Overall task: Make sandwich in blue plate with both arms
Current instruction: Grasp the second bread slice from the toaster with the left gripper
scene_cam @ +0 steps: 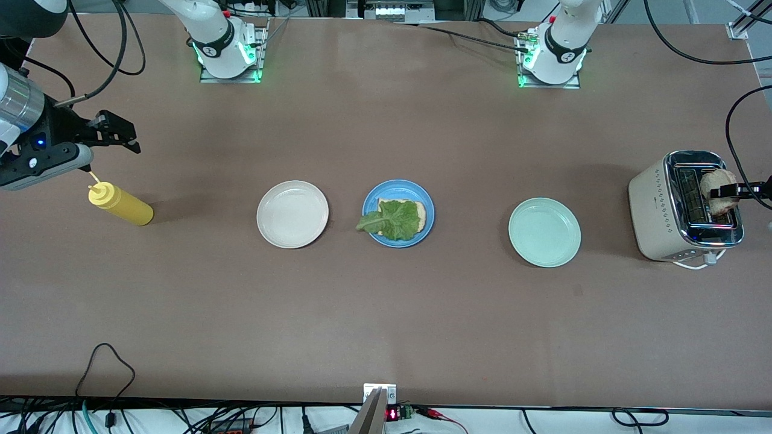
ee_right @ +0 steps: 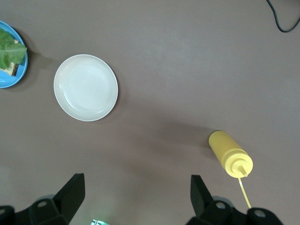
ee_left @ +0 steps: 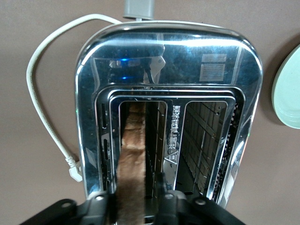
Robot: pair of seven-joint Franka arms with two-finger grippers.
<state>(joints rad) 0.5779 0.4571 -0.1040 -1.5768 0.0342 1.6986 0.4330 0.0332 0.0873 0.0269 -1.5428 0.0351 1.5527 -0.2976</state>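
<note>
The sandwich is half built: on the blue plate [scene_cam: 369, 202], mid-table between the cream-white plate [scene_cam: 292, 214] and the mint-green plate [scene_cam: 544, 232], I see 1 bread slice [scene_cam: 424, 216] with the lettuce leaf [scene_cam: 393, 219] laid over it. The second bread slice [ee_left: 133, 161] stands on edge in 1 slot of the toaster [scene_cam: 654, 208] at the left arm's end of the table.

My left gripper [ee_left: 136, 197] sits over that slot with its fingers [ee_left: 161, 190] closing on either side of the slice's top edge. I judge the step in hand to be drawing the toast out. To do it well I would lift straight up along the slot, keeping the slice clear of the wire guides, and not swing toward the blue plate until the crust is fully above the chrome top.

My right gripper [ee_right: 136, 194] waits with jaws wide apart, holding nothing, above the table near the yellow squeeze bottle [ee_right: 229, 158].

The strip between the toaster's slots carries small printed text and a triangular warning mark; I cannot read it. No brand shows.
</note>
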